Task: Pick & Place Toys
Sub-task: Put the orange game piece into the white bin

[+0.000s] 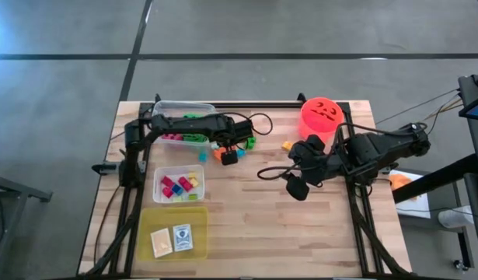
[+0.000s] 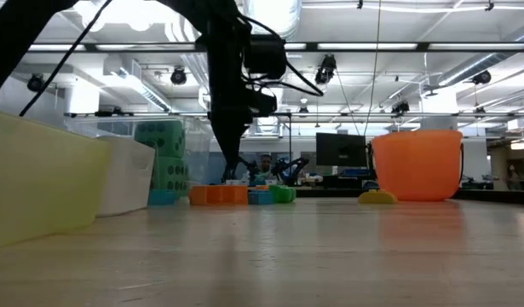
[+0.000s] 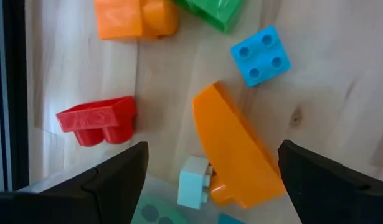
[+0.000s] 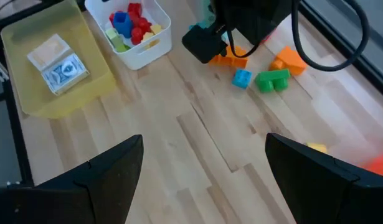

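Open left pincer (image 3: pixel 210 180) over glossy, wedge-shaped orange block (image 3: pixel 238 155).

1. A pale wooden worktop (image 1: pixel 246 218) stands on a grey floor (image 1: pixel 68 78).
2. A red-orange bucket (image 1: pixel 322 118) with a black face sits at the far right of the worktop.
3. A yellow tub (image 1: pixel 145 233) sits at the near left corner.
4. A white tub (image 1: pixel 157 183) sits just beyond the yellow one.
5. A clear tub (image 1: pixel 176 107) stands at the far left edge.
6. A dark monitor (image 2: pixel 340 152) shows in the room beyond.
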You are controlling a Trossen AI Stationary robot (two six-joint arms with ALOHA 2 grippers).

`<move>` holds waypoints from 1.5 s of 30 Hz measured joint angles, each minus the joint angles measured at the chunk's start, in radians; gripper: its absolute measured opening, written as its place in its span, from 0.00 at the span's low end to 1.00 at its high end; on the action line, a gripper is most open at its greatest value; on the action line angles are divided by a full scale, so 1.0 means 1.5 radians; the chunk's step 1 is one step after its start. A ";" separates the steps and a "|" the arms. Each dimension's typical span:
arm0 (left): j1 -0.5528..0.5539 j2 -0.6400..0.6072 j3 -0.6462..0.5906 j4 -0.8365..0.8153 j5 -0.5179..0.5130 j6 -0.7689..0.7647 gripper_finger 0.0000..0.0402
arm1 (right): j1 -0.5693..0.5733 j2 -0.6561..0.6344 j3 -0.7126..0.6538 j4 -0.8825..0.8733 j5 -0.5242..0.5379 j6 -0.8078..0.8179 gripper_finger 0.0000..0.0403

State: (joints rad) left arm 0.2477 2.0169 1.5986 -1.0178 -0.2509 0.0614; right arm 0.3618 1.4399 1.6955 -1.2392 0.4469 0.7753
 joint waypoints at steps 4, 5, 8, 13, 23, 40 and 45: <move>0.012 0.010 0.000 -0.004 -0.002 0.001 0.85 | 0.000 0.000 0.000 0.000 0.000 0.030 0.82; 0.016 0.010 0.000 -0.005 -0.002 0.002 0.85 | 0.000 0.000 0.000 0.000 -0.001 0.035 0.82; 0.027 0.011 0.000 -0.008 -0.001 0.012 0.85 | 0.000 0.000 0.000 0.000 -0.002 0.055 0.82; 0.037 0.013 0.000 -0.010 0.021 0.011 0.85 | 0.000 0.000 0.000 0.000 -0.002 0.072 0.82; 0.030 0.034 0.002 -0.014 0.019 0.011 0.85 | 0.000 0.001 0.000 0.011 -0.001 0.073 0.82; 0.018 0.047 -0.015 0.001 0.097 -0.156 0.85 | 0.000 0.001 0.000 0.016 -0.001 0.074 0.82; 0.018 0.032 -0.008 -0.006 0.087 -0.153 0.85 | 0.000 0.001 0.000 0.016 -0.004 0.074 0.82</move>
State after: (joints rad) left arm 0.2750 2.0653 1.5860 -1.0274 -0.1206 -0.1681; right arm 0.3618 1.4410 1.6958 -1.2144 0.4402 0.8869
